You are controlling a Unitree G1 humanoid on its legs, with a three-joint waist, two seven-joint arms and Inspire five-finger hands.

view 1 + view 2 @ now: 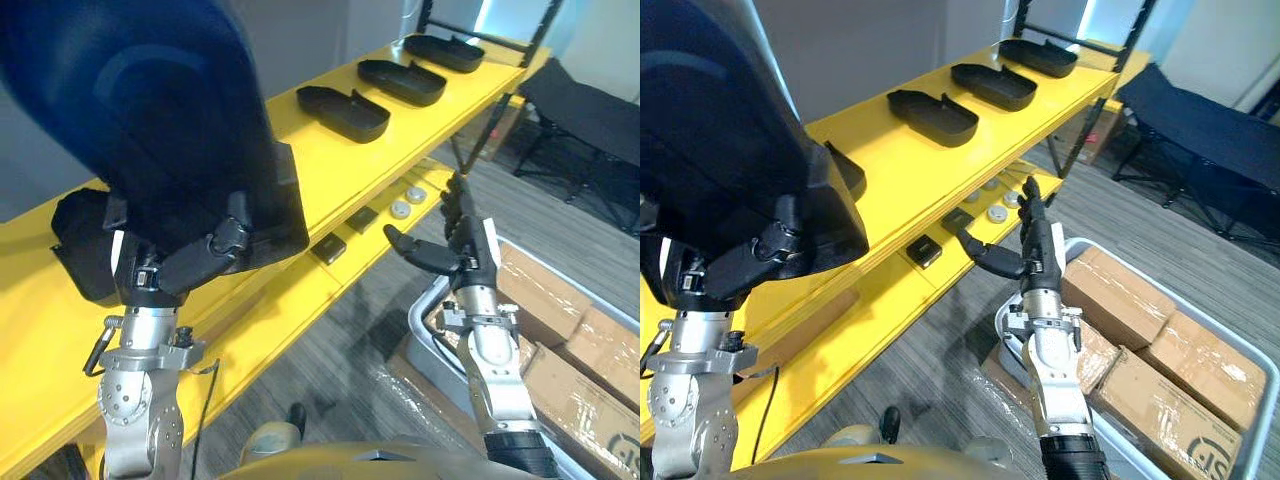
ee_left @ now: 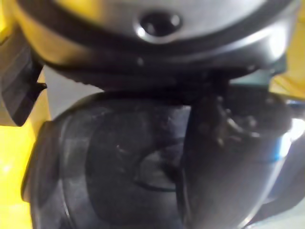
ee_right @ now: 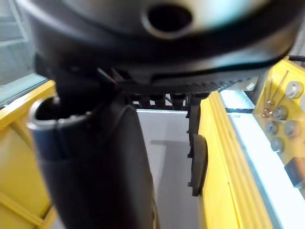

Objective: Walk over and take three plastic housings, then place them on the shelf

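Toward 10 o'clock in the head views, a housing is looming so close that its top and left side are running off the frame. The left hand is gripping it from below, its fingers curling round the lower rim while the palm is lying hidden behind the plastic. In the left wrist view the thumb is pressing against a dark curved wall that is hard to make out.

The housing is hanging over the near end of the shelf. At 9 o'clock of the hand a dark shape is sitting on the yellow board, half covered, and I cannot tell what it is. In the right eye view another black rim is peeking out from behind the housing.

Three housings are lying in a row along the shelf, running toward 1 o'clock, well apart from the hand.

At 4 o'clock the right hand is hovering above the floor, fingers pointing straight up, thumb sticking out toward 9 o'clock, holding nothing. Beside it, on the lower board, two black squares and several pale discs are lying, too small to identify.

At 5 o'clock boxes are sitting in a grey bin that the frame edge is cutting off. A dark cot is standing at 2 o'clock.
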